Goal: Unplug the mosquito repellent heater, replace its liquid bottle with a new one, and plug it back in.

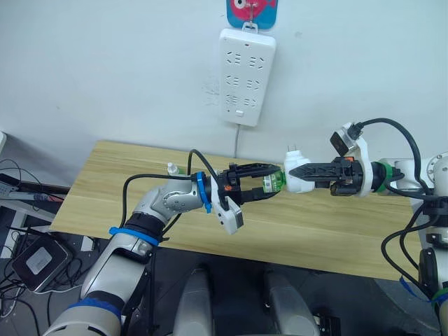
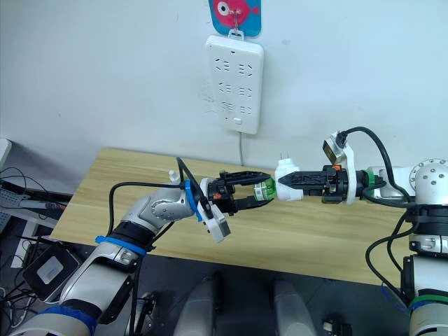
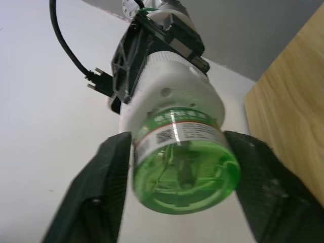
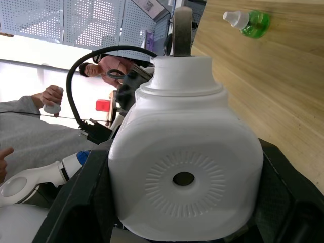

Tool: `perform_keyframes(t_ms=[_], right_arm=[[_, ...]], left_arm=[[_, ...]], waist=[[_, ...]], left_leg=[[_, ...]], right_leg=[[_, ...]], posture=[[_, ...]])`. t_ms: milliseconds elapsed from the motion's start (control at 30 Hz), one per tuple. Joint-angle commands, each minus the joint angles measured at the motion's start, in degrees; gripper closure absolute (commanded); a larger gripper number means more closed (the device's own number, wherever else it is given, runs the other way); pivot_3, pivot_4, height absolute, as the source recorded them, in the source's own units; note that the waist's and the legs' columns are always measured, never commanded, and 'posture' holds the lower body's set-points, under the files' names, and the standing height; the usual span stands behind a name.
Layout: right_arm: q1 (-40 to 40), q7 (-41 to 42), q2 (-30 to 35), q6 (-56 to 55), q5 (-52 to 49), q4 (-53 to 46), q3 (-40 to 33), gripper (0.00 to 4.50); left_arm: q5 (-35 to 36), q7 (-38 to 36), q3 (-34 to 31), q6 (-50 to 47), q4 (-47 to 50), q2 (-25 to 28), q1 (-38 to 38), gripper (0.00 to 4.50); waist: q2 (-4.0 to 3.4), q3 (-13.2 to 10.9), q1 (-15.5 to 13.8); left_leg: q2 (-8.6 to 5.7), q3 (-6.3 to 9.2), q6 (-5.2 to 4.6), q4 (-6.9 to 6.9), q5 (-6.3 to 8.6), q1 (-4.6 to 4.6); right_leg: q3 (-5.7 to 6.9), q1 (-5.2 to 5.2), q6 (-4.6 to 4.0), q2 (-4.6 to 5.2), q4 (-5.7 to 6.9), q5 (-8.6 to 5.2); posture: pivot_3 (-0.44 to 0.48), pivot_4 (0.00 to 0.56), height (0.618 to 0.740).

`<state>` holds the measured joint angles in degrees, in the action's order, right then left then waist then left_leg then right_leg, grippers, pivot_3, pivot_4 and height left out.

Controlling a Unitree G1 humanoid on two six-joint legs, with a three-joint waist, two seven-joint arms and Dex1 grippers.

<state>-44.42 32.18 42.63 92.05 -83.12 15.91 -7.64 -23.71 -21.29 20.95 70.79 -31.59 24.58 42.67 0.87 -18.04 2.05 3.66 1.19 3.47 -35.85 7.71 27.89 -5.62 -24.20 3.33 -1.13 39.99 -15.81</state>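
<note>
Head views: above the wooden table [image 1: 336,231], the right gripper [image 1: 297,171] clamps the white mosquito repellent heater [image 1: 295,175], prongs pointing up, unplugged from the power strip [image 1: 245,75] hanging on the wall. The left gripper [image 1: 269,183] pinches the green liquid bottle [image 1: 274,183] seated in the heater's end. Left wrist view: both black fingers [image 3: 96,197] press the bottle's sides, its green base facing the camera. Right wrist view: the heater's domed face with centre hole sits between the fingers [image 4: 76,202]; a second green bottle [image 4: 249,21] lies on the table; a person [image 4: 30,126] stands beyond.
</note>
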Motion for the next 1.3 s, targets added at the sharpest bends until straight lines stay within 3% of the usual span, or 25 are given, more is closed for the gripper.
perform_keyframes(t_ms=[33, 133, 233, 300, 400, 467, 533, 667, 900, 1100, 1300], right_arm=[[-0.51, -0.03, 0.86, 0.45, -2.14, -1.46, -1.27, 1.51], [-0.02, 0.22, 1.4, 0.45, -2.1, -1.94, -0.98, 1.51], [0.56, 1.47, 2.57, 0.45, -2.3, -2.99, -0.35, 1.51], [0.97, 2.66, 3.33, 0.45, -2.02, -4.15, 0.23, 1.51], [1.12, 3.47, 3.31, 0.45, -1.05, -5.07, 0.6, 1.51], [1.03, 3.8, 3.12, 0.45, -0.61, -5.47, 0.8, 1.51], [0.81, 3.92, 2.92, 0.45, -0.5, -5.53, 0.87, 1.51], [0.72, 4.01, 3.01, 0.45, -0.85, -5.63, 1.0, 1.51], [0.8, 4.96, 4.63, 0.45, -2.21, -5.25, 1.22, 1.51], [0.51, 3.89, 3.28, 0.45, -2.01, -5.37, 1.25, 1.51], [0.54, 3.37, 3.34, 0.45, -2.85, -5.39, 1.24, 1.51]], left_arm=[[17.84, -9.88, 8.98, -3.49, 4.47, 2.12, -1.44, 2.22], [41.82, -24.11, 12.47, -28.21, 18.9, 3.66, -5.15, 2.22], [66.22, -23.6, 9.02, -63.86, 34.89, 5.76, -5.62, 2.22], [81.15, -21.81, 5.67, -83.24, 39.34, 7.67, -5.13, 2.22], [106.52, -15.5, -0.11, -109.75, 34.84, 9.71, -3.79, 2.22], [125.78, -9.73, -3.78, -121.61, 27.97, 9.58, -3.34, 2.22], [134.11, -7.29, -6.07, -127.95, 23.98, 9.23, -3.99, 2.22], [136.23, -5.38, -8.97, -134.89, 23.87, 8.65, -5.69, 2.22], [136.7, -1.79, -13.14, -138.4, 24.33, 7.21, -8.02, 2.22], [130.09, -0.93, -15.22, -136.54, 25.51, 3.45, -8.52, 2.22], [128.56, 0.17, -17.55, -137.74, 25.23, 0.94, -8.53, 0.32]], waist=[[0.0, 0.0, 0.13], [0.0, 0.0, 0.55], [0.01, -0.01, 0.72], [0.02, -0.01, 1.08], [0.02, -0.01, 1.39], [0.02, -0.02, 1.82], [0.02, -0.02, 2.28], [0.02, -0.02, 2.38], [0.02, -0.02, 2.1], [0.02, -0.02, 1.79], [0.02, -0.02, 1.35]], left_leg=[[0.0, 0.01, 0.0, 0.0, 0.0, -0.01], [0.0, 0.04, 0.0, 0.01, 0.0, 0.0], [-0.02, 0.15, 0.0, -0.02, -0.01, 0.02], [-0.03, 0.22, 0.0, -0.07, -0.01, 0.01], [-0.04, 0.26, -0.01, -0.09, 0.0, -0.07], [-0.03, 0.29, -0.01, -0.12, 0.0, -0.06], [-0.02, 0.29, -0.02, -0.13, 0.0, -0.08], [-0.03, 0.3, -0.01, -0.15, 0.0, -0.09], [-0.04, 0.24, 0.0, -0.15, -0.01, -0.1], [-0.06, 0.2, 0.0, -0.15, -0.01, -0.1], [-0.06, 0.18, 0.0, -0.14, 0.0, -0.08]], right_leg=[[0.0, 0.01, 0.0, 0.0, 0.01, 0.0], [0.02, 0.02, 0.0, 0.01, 0.03, 0.0], [0.11, 0.02, 0.02, 0.06, 0.09, -0.03], [0.16, 0.07, 0.06, 0.05, 0.1, -0.05], [0.18, 0.15, 0.13, 0.03, 0.11, -0.1], [0.2, 0.12, 0.19, -0.02, 0.15, -0.14], [0.19, 0.11, 0.18, -0.03, 0.23, -0.15], [0.19, 0.09, 0.11, -0.06, 0.36, -0.16], [0.13, 0.08, 0.1, -0.05, 0.37, -0.17], [0.1, 0.07, 0.1, -0.05, 0.34, -0.17], [0.08, 0.07, 0.1, -0.05, 0.31, -0.17]], posture=[[-0.051, 0.271, 0.74], [-0.049, 0.275, 0.74], [-0.048, 0.276, 0.74], [-0.048, 0.276, 0.74], [-0.048, 0.276, 0.74], [-0.036, 0.28, 0.74], [-0.036, 0.28, 0.74], [-0.041, 0.284, 0.74], [-0.045, 0.284, 0.74], [-0.042, 0.282, 0.74], [-0.039, 0.28, 0.74]])
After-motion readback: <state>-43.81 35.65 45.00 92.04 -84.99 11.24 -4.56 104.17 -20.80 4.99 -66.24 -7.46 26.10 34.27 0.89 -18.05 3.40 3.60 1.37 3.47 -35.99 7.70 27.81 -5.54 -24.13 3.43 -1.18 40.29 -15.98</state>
